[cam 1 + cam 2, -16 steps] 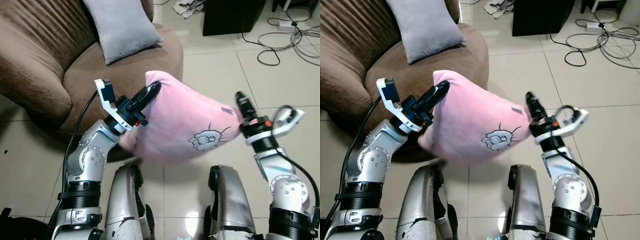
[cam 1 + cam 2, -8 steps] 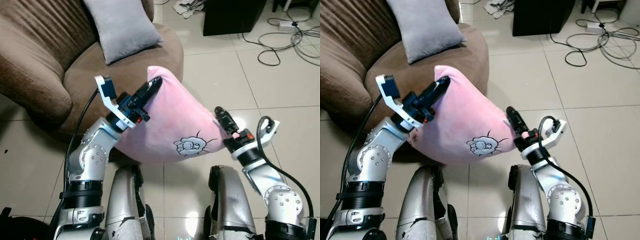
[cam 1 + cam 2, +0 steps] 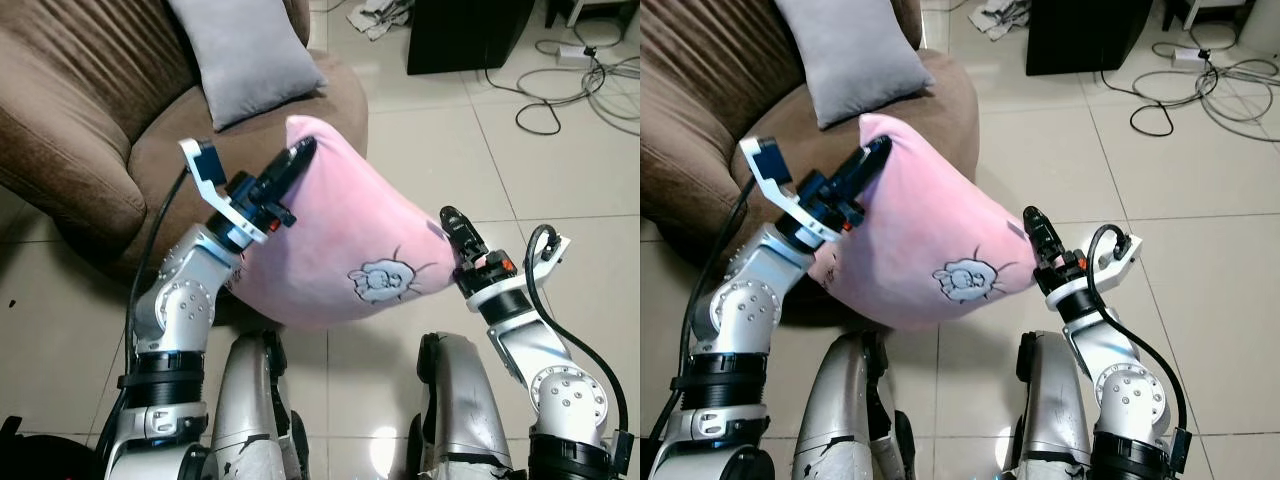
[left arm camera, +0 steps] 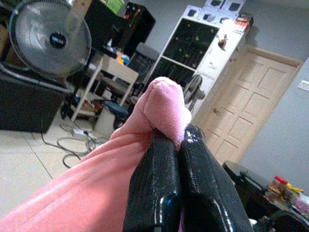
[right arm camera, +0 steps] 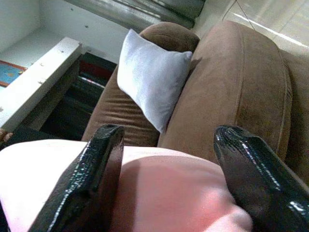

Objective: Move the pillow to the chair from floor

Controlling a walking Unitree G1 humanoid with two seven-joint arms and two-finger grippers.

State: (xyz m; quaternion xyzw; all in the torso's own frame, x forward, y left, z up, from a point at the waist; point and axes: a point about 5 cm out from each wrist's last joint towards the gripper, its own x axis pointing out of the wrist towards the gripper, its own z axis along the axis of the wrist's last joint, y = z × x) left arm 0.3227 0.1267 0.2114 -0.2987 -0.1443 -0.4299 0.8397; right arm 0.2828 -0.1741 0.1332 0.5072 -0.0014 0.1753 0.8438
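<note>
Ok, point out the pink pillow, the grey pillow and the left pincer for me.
Pink pillow [image 3: 350, 240], left eye view, middle of its face above the bunny print.
Grey pillow [image 3: 250, 55], left eye view, centre of its front.
Left pincer [image 3: 298, 156], left eye view, fingertips at the pink pillow's top corner.

I see even, bright indoor light in the head views; sharp, no blur; glare spots on the floor [image 3: 560, 170] tiles near my legs; wrist views are softer, their fingers [image 4: 159, 193] close and glossy with highlights.
</note>
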